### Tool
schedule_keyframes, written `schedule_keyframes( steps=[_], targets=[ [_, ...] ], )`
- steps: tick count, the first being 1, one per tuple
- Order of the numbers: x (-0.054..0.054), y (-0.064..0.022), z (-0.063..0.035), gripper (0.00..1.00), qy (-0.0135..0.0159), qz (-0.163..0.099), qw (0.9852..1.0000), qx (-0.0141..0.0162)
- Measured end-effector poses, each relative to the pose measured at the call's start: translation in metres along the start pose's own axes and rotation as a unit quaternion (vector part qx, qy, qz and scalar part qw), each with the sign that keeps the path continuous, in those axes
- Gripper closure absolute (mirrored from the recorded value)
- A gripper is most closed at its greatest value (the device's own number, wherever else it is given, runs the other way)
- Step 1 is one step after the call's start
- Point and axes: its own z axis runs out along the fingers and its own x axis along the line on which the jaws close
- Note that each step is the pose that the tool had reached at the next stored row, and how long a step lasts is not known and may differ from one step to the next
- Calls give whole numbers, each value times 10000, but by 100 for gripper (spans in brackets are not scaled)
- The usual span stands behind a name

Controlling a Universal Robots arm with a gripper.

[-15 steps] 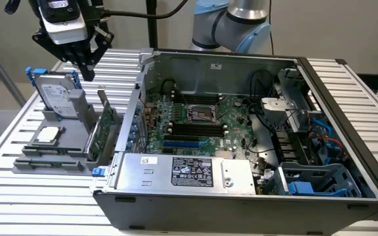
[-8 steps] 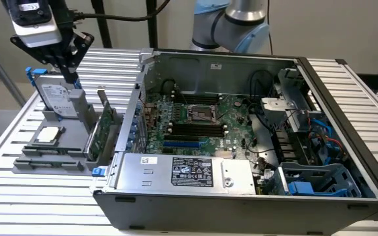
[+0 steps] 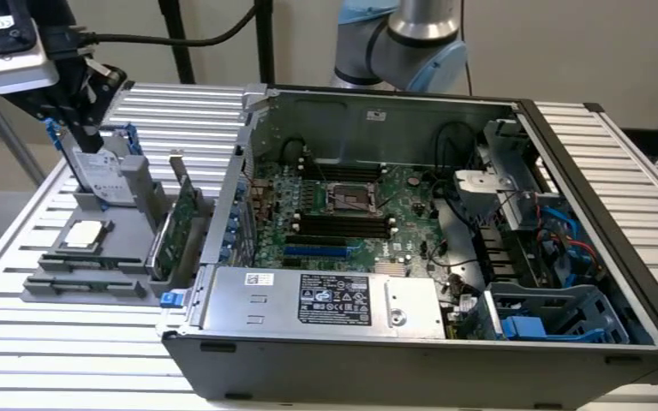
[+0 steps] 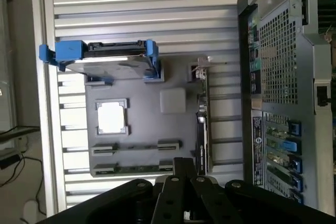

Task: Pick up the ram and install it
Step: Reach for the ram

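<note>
Above the gray holder (image 4: pixel 142 129) the gripper (image 3: pixel 78 120) hovers, jaws together and empty; the ram (image 4: pixel 137 169) lies in its edge slot.

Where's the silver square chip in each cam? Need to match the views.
Exterior view: the silver square chip lies in a recess of the grey fixture, on the exterior view's left, outside the computer case.
Wrist view: the chip lies on the fixture, between the drive and the slotted holders.
Shared landmark: the blue-framed drive, standing at one end of the fixture.
</note>
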Motion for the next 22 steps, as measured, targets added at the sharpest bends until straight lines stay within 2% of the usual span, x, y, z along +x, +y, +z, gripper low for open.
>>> schedule_keyframes(
  steps=[5,10,12,17,22],
  targets=[
    [182,-67,54,100,19,1,10000,1],
    [347,-140,119,100,55,3,10000,4],
    [375,-178,143,100,84,3,10000,6],
    [403,-296,199,100,182,8,9998,13],
    [420,-317,224,100,187,8,9998,13]
  ],
)
